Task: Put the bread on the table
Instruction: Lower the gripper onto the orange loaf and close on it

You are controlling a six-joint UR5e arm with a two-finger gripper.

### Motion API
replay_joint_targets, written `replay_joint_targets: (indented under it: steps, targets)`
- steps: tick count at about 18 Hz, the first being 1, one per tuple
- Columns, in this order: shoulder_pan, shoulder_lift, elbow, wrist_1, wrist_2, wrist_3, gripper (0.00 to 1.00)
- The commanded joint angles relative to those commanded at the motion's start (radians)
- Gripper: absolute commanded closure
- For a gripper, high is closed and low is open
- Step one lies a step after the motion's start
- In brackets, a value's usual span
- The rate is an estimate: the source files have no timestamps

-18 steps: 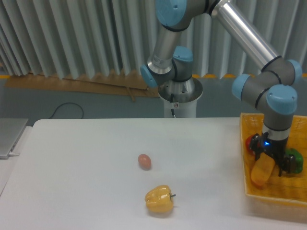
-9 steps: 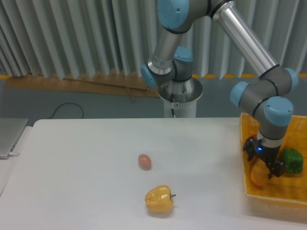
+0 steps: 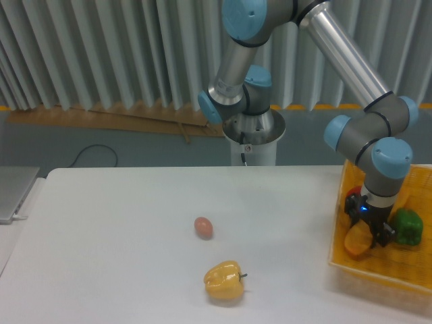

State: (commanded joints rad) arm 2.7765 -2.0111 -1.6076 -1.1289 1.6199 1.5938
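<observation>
The bread (image 3: 356, 243), an orange-yellow loaf, is only partly visible inside the yellow basket (image 3: 378, 273) at the right edge of the white table (image 3: 121, 270). My gripper (image 3: 368, 235) reaches down into the basket and its fingers stand around the bread's upper end, shut on it. The loaf's lower end shows below and left of the fingers. The basket's near-left side looks tipped up off the table.
A green pepper (image 3: 407, 226) and a red item (image 3: 352, 200) lie in the basket beside the gripper. On the table are a small brown egg (image 3: 203, 227) and a yellow bell pepper (image 3: 224, 281). A grey laptop edge (image 3: 13, 192) sits at the far left.
The gripper moved left and down with the bread in it. The basket shifted and tilted with it, its left wall now nearer the table's middle.
</observation>
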Motion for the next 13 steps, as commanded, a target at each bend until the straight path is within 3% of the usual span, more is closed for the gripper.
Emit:
replay_joint_targets:
  steps: [1,4,13]
  targets:
    - [0.0,0.005,0.002,-0.005,0.0,-0.002,0.54]
    - [0.002,0.011,0.014,-0.026,-0.002,-0.011,0.56]
    - [0.006,0.04,0.054,-0.124,-0.07,-0.035,0.56]
